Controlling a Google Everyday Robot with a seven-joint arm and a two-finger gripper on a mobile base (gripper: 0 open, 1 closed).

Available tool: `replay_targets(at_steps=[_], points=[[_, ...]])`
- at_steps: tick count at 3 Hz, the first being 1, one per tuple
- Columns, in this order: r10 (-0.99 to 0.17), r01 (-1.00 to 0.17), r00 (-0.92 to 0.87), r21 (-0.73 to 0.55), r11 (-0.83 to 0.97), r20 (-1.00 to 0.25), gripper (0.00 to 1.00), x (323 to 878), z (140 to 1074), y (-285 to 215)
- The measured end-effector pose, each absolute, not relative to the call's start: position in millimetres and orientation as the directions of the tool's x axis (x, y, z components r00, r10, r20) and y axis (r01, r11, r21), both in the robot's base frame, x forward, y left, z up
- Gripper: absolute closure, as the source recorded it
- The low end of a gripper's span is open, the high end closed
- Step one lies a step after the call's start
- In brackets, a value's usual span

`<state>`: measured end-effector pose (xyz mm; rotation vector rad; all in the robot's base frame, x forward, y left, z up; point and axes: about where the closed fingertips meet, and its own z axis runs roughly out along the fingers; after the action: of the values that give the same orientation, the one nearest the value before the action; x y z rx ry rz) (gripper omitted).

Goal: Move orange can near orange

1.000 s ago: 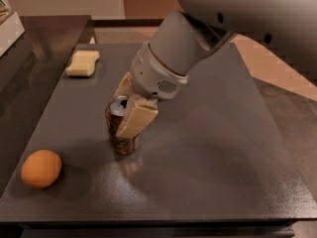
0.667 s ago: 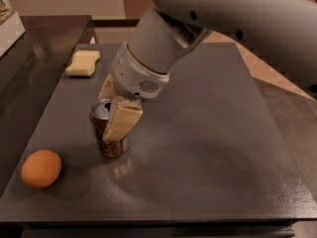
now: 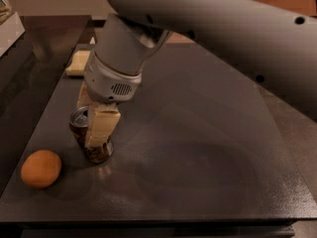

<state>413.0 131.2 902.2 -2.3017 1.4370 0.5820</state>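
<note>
The orange can (image 3: 81,125), coppery brown with a silver top, is held tilted just over the dark table (image 3: 198,148) at the left front. My gripper (image 3: 91,114) comes down from above and is shut on the can, one tan finger (image 3: 101,125) in front of it and the other behind. The orange (image 3: 41,168) lies on the table at the front left, a short gap left of the can and not touching it.
A pale yellow sponge (image 3: 78,63) lies at the back left of the table. The table's front edge runs just below the orange. My large grey arm (image 3: 213,29) spans the top of the view. A pale object (image 3: 7,26) sits at far left.
My gripper has carried the can to the left and toward the front, closer to the orange. The orange and the sponge have not moved.
</note>
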Motion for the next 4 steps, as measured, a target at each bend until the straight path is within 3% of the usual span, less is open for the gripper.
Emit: replay_targets(at_steps=[1, 4], points=[[-0.748, -0.895, 0.413, -0.079, -0.440, -0.519, 0.83, 412.3, 899.5, 142.6], [-0.745, -0.890, 0.422, -0.081, -0.448, -0.517, 0.13, 408.9, 899.9, 146.0]])
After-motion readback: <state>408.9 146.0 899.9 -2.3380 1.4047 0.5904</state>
